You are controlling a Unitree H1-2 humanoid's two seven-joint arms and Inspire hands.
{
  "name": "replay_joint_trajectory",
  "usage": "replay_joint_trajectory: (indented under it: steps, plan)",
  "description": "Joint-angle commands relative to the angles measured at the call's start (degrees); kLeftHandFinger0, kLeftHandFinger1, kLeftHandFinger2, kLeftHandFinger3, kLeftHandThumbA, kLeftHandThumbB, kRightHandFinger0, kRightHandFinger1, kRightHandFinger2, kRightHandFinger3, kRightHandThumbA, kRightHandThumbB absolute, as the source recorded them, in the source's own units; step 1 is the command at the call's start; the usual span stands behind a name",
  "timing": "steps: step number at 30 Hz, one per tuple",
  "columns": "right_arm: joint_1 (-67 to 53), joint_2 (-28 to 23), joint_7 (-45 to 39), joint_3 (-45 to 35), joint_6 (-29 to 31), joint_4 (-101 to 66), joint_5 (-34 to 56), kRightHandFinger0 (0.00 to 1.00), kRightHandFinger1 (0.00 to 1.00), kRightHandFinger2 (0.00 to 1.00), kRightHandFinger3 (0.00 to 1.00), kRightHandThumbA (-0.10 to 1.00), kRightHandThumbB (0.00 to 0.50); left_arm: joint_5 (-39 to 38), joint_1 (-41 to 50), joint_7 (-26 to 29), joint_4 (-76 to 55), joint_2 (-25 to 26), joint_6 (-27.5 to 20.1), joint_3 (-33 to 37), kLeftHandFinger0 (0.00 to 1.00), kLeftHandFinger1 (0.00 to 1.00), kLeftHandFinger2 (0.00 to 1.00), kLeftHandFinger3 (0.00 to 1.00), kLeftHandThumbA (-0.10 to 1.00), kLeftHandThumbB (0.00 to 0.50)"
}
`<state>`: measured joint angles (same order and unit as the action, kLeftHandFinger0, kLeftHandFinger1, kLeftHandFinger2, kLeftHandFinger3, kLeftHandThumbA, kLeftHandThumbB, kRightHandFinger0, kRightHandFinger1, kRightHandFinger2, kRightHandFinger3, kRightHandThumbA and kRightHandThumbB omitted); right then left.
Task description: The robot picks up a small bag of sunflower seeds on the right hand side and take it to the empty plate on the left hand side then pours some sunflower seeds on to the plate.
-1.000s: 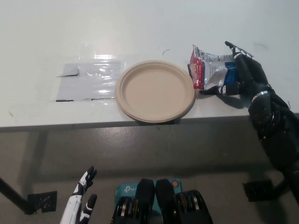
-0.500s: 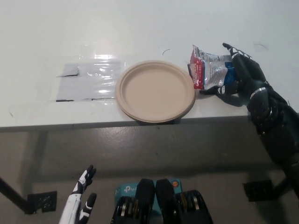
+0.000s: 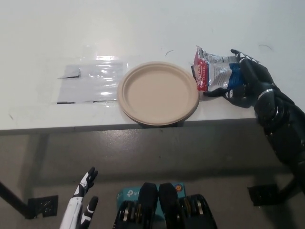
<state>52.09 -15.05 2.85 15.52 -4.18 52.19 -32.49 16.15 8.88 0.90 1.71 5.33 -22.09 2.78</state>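
A small silver, red and blue bag of sunflower seeds [image 3: 213,71] stands on the white table [image 3: 143,33], just right of an empty tan paper plate [image 3: 158,92]. My black right hand [image 3: 248,82] is at the bag's right side, fingers open and not yet closed on it. The bag still rests on the table. My white left hand [image 3: 82,202] hangs low at the bottom left, below the table edge, with fingers spread and nothing in it.
A clear plastic sheet [image 3: 90,82] lies flat on the table left of the plate. The plate overhangs the table's front edge [image 3: 71,128] slightly. Below the table is grey floor.
My open right hand has moved down a little at the bag's right side. The bag, the plate and my left hand have hardly moved.
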Motion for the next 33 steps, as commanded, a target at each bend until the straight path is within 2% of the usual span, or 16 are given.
replay_joint_trajectory:
  steps: [1, 7, 9, 10, 11, 12, 13, 14, 15, 16, 17, 18, 20, 23, 29, 33]
  plan:
    - [3.9, -1.4, 0.1, -0.2, 1.0, 1.2, 1.2, 1.0, 1.0, 1.0, 1.0, 1.0, 0.5, -0.1, -0.5, 2.0, -0.1, -0.2, -2.3, -0.6, 1.0, 1.0, 1.0, 1.0, 1.0, 0.045]
    - [5.3, -0.7, 2.3, -0.4, 2.5, 5.8, 1.6, 1.0, 1.0, 1.0, 1.0, 0.98, 0.5, 0.4, -0.8, 2.1, 0.1, -0.2, -2.7, -0.7, 1.0, 1.0, 1.0, 1.0, 1.0, 0.038]
    - [5.7, 0.0, 5.0, -1.5, 4.6, 8.0, 2.7, 1.0, 1.0, 1.0, 1.0, 0.83, 0.491, 0.8, -0.8, 2.2, 0.0, -0.2, -2.5, -0.7, 1.0, 1.0, 1.0, 1.0, 1.0, 0.039]
    - [6.1, 0.7, 8.3, -2.1, 5.8, 10.0, 3.0, 0.66, 0.73, 0.81, 1.0, 0.69, 0.402, 0.7, -0.7, 2.2, 0.1, -0.2, -2.6, -0.7, 1.0, 1.0, 1.0, 1.0, 1.0, 0.038]
    - [6.3, 0.8, 9.1, -2.0, 6.0, 10.8, 2.9, 0.44, 0.54, 0.68, 0.9, 0.68, 0.421, 0.7, -0.7, 2.2, 0.1, -0.3, -2.7, -0.7, 1.0, 1.0, 1.0, 1.0, 1.0, 0.037]
    - [6.6, 1.3, 10.4, -1.4, 6.6, 12.4, 2.4, 0.02, 0.08, 0.27, 0.52, 0.41, 0.348, 0.5, -0.6, 2.1, 0.0, -0.3, -2.7, -0.7, 1.0, 1.0, 1.0, 1.0, 1.0, 0.036]
    - [6.6, 1.5, 11.4, -1.3, 7.4, 13.5, 2.3, 0.0, 0.04, 0.22, 0.38, 0.2, 0.308, 0.5, -0.6, 2.1, -0.1, -0.3, -2.7, -0.7, 1.0, 1.0, 1.0, 1.0, 1.0, 0.034]
    - [6.7, 1.7, 12.3, -1.2, 8.0, 14.3, 2.3, 0.0, 0.04, 0.24, 0.37, 0.14, 0.293, 0.4, -0.7, 2.0, -0.1, -0.3, -2.6, -0.7, 1.0, 1.0, 1.0, 1.0, 1.0, 0.033]
    - [6.4, 2.1, 15.0, -1.8, 11.8, 15.9, 3.2, 0.0, 0.02, 0.24, 0.3, -0.08, 0.274, 0.5, -0.7, 2.1, -0.2, -0.4, -2.4, -0.7, 1.0, 1.0, 1.0, 1.0, 1.0, 0.034]
    - [6.5, 2.2, 16.1, -1.7, 13.2, 16.8, 3.3, 0.0, 0.03, 0.3, 0.33, -0.1, 0.266, 0.5, -0.9, 2.1, -0.2, -0.4, -2.4, -0.7, 1.0, 1.0, 1.0, 1.0, 1.0, 0.034]
    - [6.4, 2.4, 16.5, -1.7, 14.4, 17.5, 3.5, 0.0, 0.09, 0.45, 0.47, -0.1, 0.21, 0.5, -1.1, 2.1, -0.2, -0.4, -2.5, -0.8, 1.0, 1.0, 1.0, 1.0, 1.0, 0.035]
    - [6.4, 2.5, 16.9, -1.6, 16.0, 18.1, 3.7, 0.0, 0.16, 0.56, 0.59, -0.1, 0.187, 0.3, -1.1, 2.1, -0.2, -0.4, -2.5, -0.8, 1.0, 1.0, 1.0, 1.0, 1.0, 0.037]
    - [6.4, 2.6, 16.8, -1.4, 17.9, 18.6, 4.0, 0.0, 0.19, 0.6, 0.64, -0.1, 0.157, -0.2, -1.4, 1.9, -0.2, -0.4, -2.5, -0.9, 1.0, 1.0, 1.0, 1.0, 1.0, 0.04]
    - [6.6, 2.8, 18.2, -0.8, 19.4, 19.1, 3.6, 0.0, 0.24, 0.65, 0.68, -0.1, 0.151, -0.1, -1.6, 1.9, -0.1, -0.3, -2.7, -0.9, 1.0, 1.0, 1.0, 1.0, 1.0, 0.033]
    - [7.1, 3.3, 19.5, -0.7, 21.1, 19.6, 3.9, 0.0, 0.27, 0.69, 0.75, -0.1, 0.143, 0.2, -2.1, 1.9, 0.0, -0.2, -2.5, -1.0, 1.0, 1.0, 1.0, 1.0, 1.0, 0.04]
    - [7.1, 3.7, 20.3, -1.1, 23.0, 19.6, 4.5, 0.0, 0.25, 0.68, 0.72, -0.1, 0.136, 0.4, -2.2, 2.0, 0.2, -0.2, -2.8, -1.0, 1.0, 1.0, 1.0, 1.0, 1.0, 0.039]
